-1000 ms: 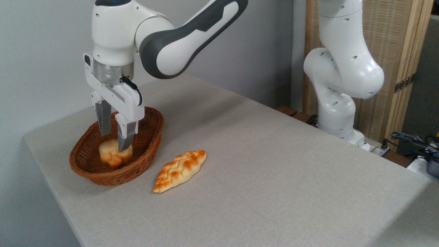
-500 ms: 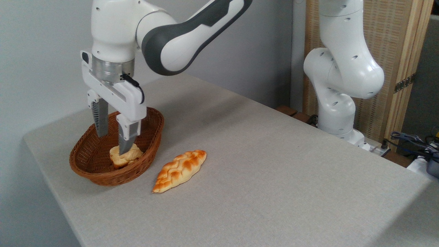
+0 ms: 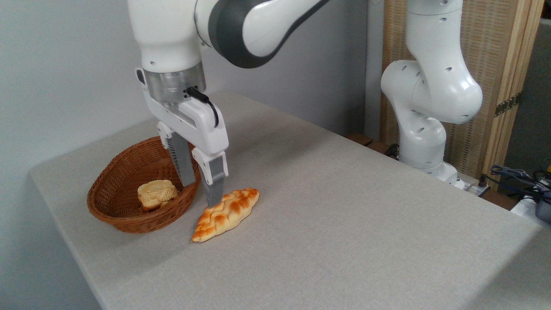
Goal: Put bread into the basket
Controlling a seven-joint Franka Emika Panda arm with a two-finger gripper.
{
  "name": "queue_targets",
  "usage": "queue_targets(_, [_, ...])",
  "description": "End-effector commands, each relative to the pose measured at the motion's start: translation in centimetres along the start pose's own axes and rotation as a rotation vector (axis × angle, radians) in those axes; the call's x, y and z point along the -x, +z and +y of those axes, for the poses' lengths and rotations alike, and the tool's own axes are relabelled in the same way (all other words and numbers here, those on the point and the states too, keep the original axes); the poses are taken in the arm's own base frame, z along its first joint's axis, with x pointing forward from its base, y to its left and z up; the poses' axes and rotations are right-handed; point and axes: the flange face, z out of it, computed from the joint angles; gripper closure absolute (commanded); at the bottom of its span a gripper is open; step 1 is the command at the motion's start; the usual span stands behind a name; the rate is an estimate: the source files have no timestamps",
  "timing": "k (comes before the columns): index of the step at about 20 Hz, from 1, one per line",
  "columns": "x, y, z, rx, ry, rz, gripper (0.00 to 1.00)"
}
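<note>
The basket (image 3: pixel 129 189) is shown at the left of the table (image 3: pixel 344 224), with the bread (image 3: pixel 156 193) lying inside it, towards its right wall. Just right of the basket rim, the tool (image 3: pixel 201 192) is seen pointing downward, its fingers spread wide apart and holding nothing. The nearer fingertip is placed over the left edge of the braided loaf (image 3: pixel 226 214), near its middle, which lies on the table beside the basket.
</note>
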Motion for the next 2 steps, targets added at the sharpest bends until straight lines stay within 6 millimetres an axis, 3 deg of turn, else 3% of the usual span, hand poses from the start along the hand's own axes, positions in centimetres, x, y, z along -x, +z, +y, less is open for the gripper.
queue_targets(1, [1.3,-0.45,-1.19,0.002,0.013,-0.011,0.0])
queue_targets(2, [1.66,-0.55,-1.73,0.003,-0.001,-0.002,0.0])
